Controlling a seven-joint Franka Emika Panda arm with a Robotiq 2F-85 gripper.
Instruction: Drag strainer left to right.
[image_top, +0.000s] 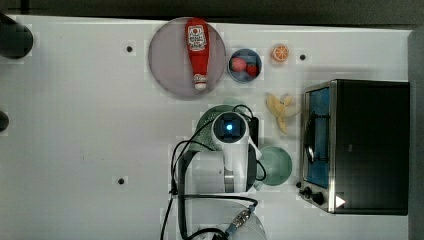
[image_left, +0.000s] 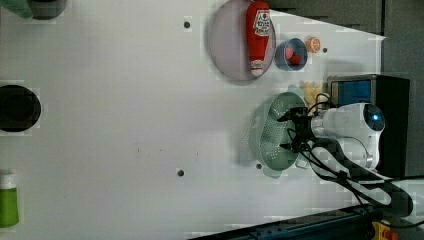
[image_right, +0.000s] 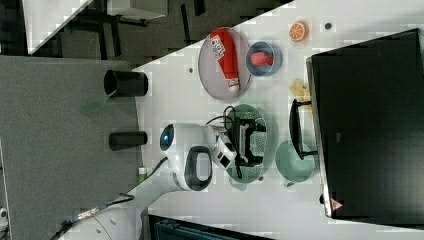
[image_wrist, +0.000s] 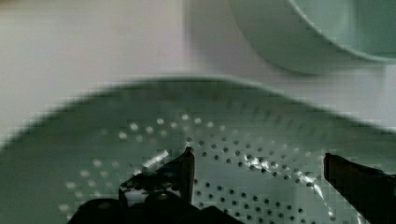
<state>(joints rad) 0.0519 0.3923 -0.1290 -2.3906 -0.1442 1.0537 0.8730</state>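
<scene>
While pincer (image_wrist: 257, 163) hangs spread inside strainer (image_left: 272, 137), mug (image_top: 276, 165) just beside rim

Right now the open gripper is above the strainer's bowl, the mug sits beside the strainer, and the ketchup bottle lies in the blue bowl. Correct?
Not quite. The ketchup bottle lies on the lilac plate, as the top view shows; the blue bowl holds red pieces instead. The rest stands: the gripper is open above the strainer, with the mug beside it.
</scene>
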